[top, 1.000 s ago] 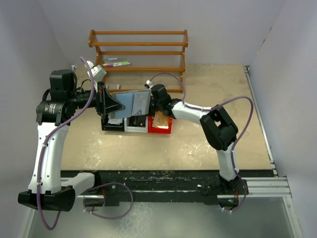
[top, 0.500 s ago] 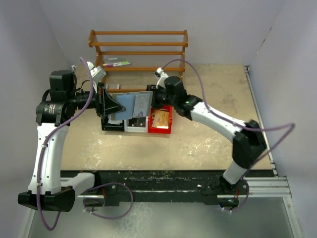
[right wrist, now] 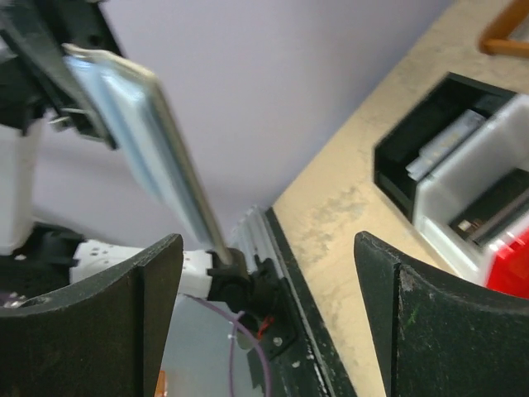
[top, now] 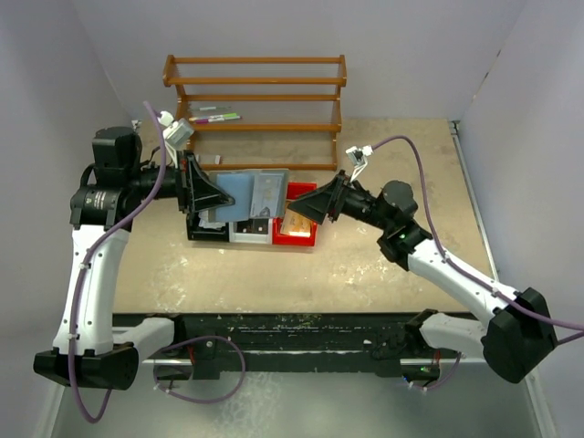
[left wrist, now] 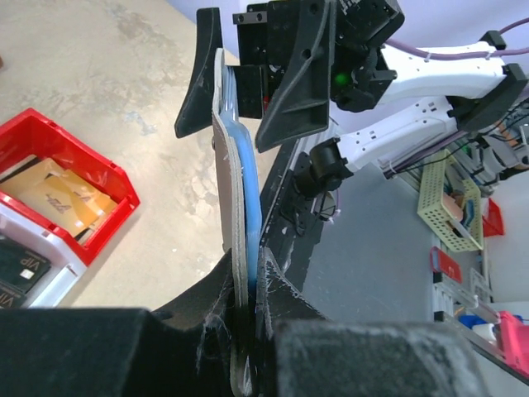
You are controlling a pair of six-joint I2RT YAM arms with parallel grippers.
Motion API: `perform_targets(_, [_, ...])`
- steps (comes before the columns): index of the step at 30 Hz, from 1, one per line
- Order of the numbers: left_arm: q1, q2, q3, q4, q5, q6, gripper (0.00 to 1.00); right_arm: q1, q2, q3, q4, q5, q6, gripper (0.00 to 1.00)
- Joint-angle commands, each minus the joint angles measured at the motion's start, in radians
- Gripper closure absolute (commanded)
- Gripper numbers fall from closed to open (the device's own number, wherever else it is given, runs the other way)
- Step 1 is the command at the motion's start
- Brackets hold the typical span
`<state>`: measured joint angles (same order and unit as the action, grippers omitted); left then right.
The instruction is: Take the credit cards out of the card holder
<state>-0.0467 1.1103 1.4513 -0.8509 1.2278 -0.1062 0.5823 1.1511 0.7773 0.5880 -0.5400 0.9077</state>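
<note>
**A:** What is the card holder point(top: 246, 192) made of, and what shape is it?

**B:** It is a thin, flat case of two squarish panels, opened out. The face toward the top camera is pale blue on one panel and grey on the other. Seen edge-on from the left wrist, it bows slightly, with a grey outer skin and a blue lining.

**A:** Which way does it lie?

**B:** It is held in the air above the black, white and red row of bins point(top: 251, 239). Its long axis runs across the table point(top: 365, 265), and its free grey end points toward the right arm.

**A:** And the hands?

**B:** The left gripper point(top: 203, 193) is pinched tight on the blue end, with both fingers pressed against the panel. The right gripper point(top: 297, 208) is spread wide and holds nothing. It hangs over the red bin point(top: 301, 241), close to the free end, and its wrist view shows clear space between its fingers. Tan cards point(left wrist: 62, 194) lie in that bin.
</note>
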Motion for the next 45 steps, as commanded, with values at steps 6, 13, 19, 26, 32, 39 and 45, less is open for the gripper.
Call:
perform_targets(6, [0.002,-0.005,-0.044,0.183,0.111,-0.165,0.96,0.047,0.047,-0.009,0.516,-0.08,0.171,0.12])
perform_targets(13, [0.002,-0.002,-0.063,0.218,0.135,-0.2,0.96,0.1,0.117,0.03,0.534,-0.06,0.162,0.19])
perform_targets(19, [0.002,-0.009,-0.074,0.221,0.151,-0.201,0.95,0.112,0.155,0.057,0.586,-0.076,0.198,0.43])
perform_targets(26, [0.002,-0.002,-0.093,0.17,0.129,-0.127,0.93,0.114,0.163,0.085,0.624,-0.151,0.226,0.84])
perform_targets(32, [0.002,0.012,-0.079,0.108,0.014,-0.046,0.44,0.114,0.136,0.078,0.511,-0.185,0.192,1.0])
perform_targets(39, [0.002,-0.027,-0.06,0.115,-0.033,0.006,0.19,0.114,0.158,0.215,0.114,-0.276,-0.011,1.0])
perform_targets(45, [0.001,-0.031,-0.066,0.064,-0.029,0.118,0.17,0.119,0.216,0.434,-0.268,-0.421,-0.254,1.0])
